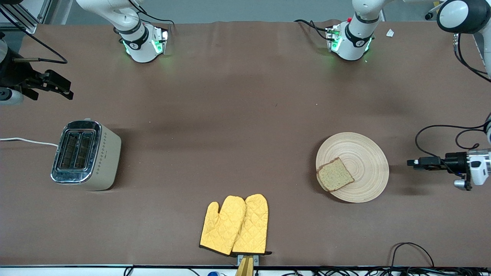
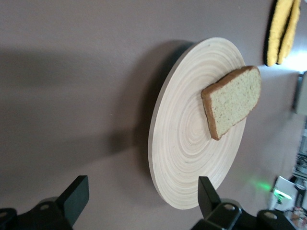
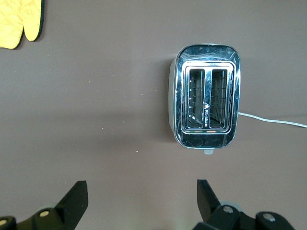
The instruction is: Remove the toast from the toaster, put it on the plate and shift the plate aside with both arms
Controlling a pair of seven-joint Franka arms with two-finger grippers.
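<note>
The toast (image 1: pixel 335 174), a brown-crusted slice, lies flat on the round wooden plate (image 1: pixel 364 153), at the rim toward the right arm's end. My left gripper (image 1: pixel 411 162) stands open and empty just off the plate's rim, toward the left arm's end of the table. In the left wrist view the plate (image 2: pixel 187 153) and toast (image 2: pixel 235 100) lie ahead of the open left gripper (image 2: pixel 142 189), with the plate's edge near one fingertip (image 2: pixel 207 190). My right gripper (image 1: pixel 63 86) is open and empty above the table beside the toaster (image 1: pixel 86 155); the right wrist view shows this gripper (image 3: pixel 141 191) with only bare table between its fingers.
The toaster (image 3: pixel 206 110) stands at the right arm's end with both slots showing and a white cord (image 1: pixel 27 140) running off the table. Two yellow oven mitts (image 1: pixel 236 226) lie near the table's front edge. Cables (image 1: pixel 412 253) lie along that edge.
</note>
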